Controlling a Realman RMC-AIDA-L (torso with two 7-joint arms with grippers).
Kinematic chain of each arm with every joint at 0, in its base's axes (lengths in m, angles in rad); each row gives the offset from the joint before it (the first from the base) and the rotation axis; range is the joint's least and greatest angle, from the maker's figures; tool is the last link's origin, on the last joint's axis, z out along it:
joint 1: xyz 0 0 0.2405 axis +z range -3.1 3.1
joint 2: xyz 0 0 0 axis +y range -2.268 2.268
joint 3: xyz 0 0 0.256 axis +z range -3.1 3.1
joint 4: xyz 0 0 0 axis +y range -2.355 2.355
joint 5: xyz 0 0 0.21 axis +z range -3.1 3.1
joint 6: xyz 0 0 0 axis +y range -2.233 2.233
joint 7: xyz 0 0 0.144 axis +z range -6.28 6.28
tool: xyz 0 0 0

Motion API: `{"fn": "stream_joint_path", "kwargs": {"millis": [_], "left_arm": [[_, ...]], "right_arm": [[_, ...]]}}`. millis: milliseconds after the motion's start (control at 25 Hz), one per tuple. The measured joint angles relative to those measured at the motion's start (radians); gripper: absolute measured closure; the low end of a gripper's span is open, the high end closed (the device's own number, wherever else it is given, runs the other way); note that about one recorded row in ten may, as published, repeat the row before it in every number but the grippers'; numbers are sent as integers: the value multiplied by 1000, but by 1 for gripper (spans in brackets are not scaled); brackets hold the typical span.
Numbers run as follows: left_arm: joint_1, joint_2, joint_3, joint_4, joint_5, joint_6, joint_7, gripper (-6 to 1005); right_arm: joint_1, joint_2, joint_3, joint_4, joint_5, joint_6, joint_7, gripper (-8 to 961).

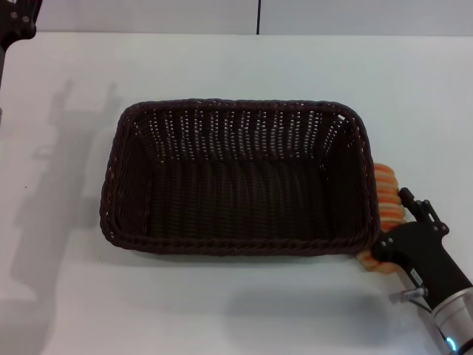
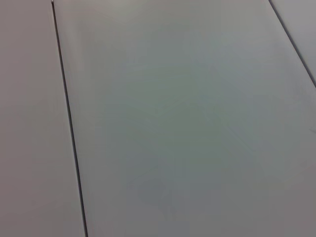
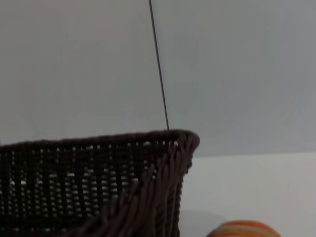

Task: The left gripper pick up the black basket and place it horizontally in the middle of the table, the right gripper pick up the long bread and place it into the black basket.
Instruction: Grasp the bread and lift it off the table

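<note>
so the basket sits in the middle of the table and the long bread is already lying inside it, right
Not quite. The black basket does sit mid-table, but it holds nothing. The long bread lies on the table outside the basket's right wall, with the right pincer at it, as the head view shows.

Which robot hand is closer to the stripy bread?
The right one. The right gripper sits right at the long bread, beside the black basket. The left gripper is far off at the table's far left corner.
</note>
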Motion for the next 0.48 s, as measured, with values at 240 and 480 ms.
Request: {"fn": "stream_joint_path", "kwargs": {"millis": [240, 480], "left_arm": [[-11, 0, 2, 13, 1, 4, 1, 201], [-11, 0, 10, 13, 1, 6, 2, 201]], "right_arm": [[0, -2, 32, 11, 0, 54, 4, 163], [-20, -3, 49, 11, 1, 26, 0, 217]]}}
